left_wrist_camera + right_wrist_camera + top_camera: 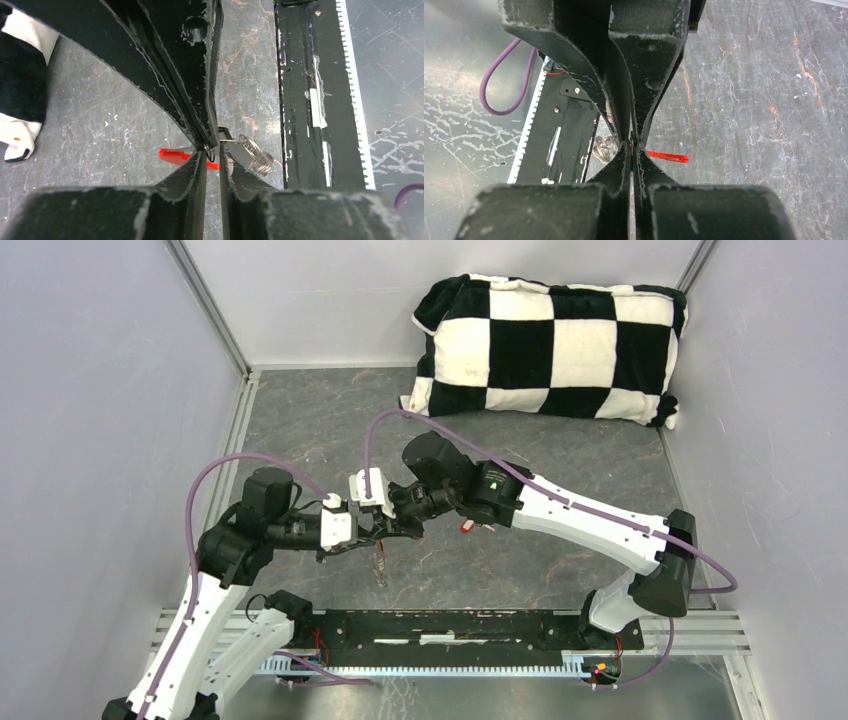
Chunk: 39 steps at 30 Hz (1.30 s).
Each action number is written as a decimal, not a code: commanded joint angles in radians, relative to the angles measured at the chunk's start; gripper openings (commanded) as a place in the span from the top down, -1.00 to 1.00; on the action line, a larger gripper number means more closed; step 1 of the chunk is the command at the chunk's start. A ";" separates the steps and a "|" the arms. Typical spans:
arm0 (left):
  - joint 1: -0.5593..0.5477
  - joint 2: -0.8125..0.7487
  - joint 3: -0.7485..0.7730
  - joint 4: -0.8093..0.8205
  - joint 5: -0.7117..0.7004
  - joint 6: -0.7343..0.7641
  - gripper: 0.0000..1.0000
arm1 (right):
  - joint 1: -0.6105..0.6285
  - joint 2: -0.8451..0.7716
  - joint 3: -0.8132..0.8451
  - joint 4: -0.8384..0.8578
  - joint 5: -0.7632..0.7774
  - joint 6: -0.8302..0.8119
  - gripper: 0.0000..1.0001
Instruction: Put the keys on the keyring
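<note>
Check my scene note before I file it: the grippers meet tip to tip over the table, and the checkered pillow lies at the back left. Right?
No: the checkered pillow lies at the back right, as the top view shows. The rest holds.

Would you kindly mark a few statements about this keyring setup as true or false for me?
1. A checkered pillow lies at the far right of the table. True.
2. The right gripper holds its fingers wide open. False: they are closed together.
3. The left gripper meets the right one tip to tip above the table. True.
4. The silver rings rest on the pillow. False: they are at the grippers, far from it.
</note>
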 commanded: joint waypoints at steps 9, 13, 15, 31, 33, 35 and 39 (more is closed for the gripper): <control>-0.001 0.006 0.033 -0.045 -0.010 0.116 0.96 | 0.011 -0.024 0.043 0.022 0.039 0.019 0.51; -0.001 -0.030 0.010 0.100 -0.039 -0.046 0.96 | -0.033 -0.157 -0.153 0.264 0.045 0.167 0.12; 0.000 -0.055 -0.009 0.200 -0.042 -0.148 0.96 | -0.060 -0.213 -0.237 0.372 0.043 0.240 0.07; 0.000 -0.134 -0.074 0.594 0.042 -0.522 0.96 | -0.141 -0.341 -0.543 0.956 -0.051 0.689 0.08; -0.001 -0.126 -0.069 0.609 0.047 -0.532 0.96 | -0.142 -0.337 -0.543 0.963 -0.051 0.698 0.13; -0.001 -0.124 -0.066 0.613 0.049 -0.534 0.96 | -0.142 -0.332 -0.549 0.974 -0.052 0.708 0.22; -0.001 -0.126 -0.064 0.601 0.049 -0.521 0.96 | -0.145 -0.327 -0.554 0.981 -0.065 0.713 0.47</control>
